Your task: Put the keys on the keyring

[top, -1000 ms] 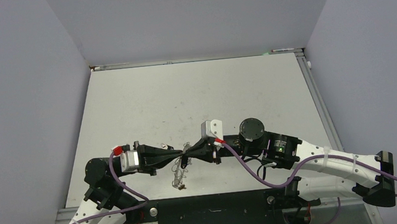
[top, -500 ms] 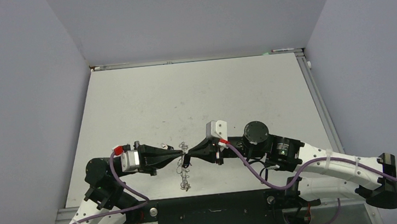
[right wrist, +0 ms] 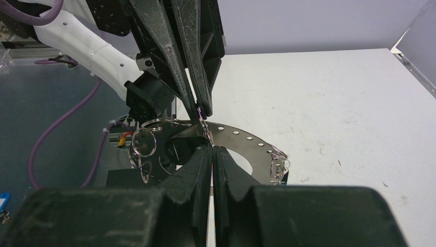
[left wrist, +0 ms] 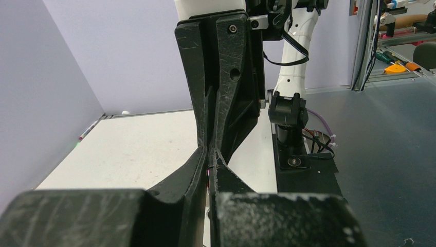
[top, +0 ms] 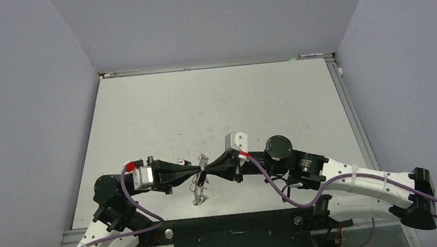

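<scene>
Since a second ago the right arm's elbow has hardly moved and the dangling keyring (top: 199, 190) hangs a little shorter. Otherwise little has changed.

The left gripper (top: 200, 172) and right gripper (top: 207, 173) meet tip to tip above the tabletop (top: 215, 112), both jaws closed at the keyring: the right on a small black piece, the left seemingly on a rim loop.

Judgement: the metal is stiff, light and slippery, and the wire loops (right wrist: 278, 163) swing freely — hold the band, not the wire. The keys cannot be made out.
</scene>
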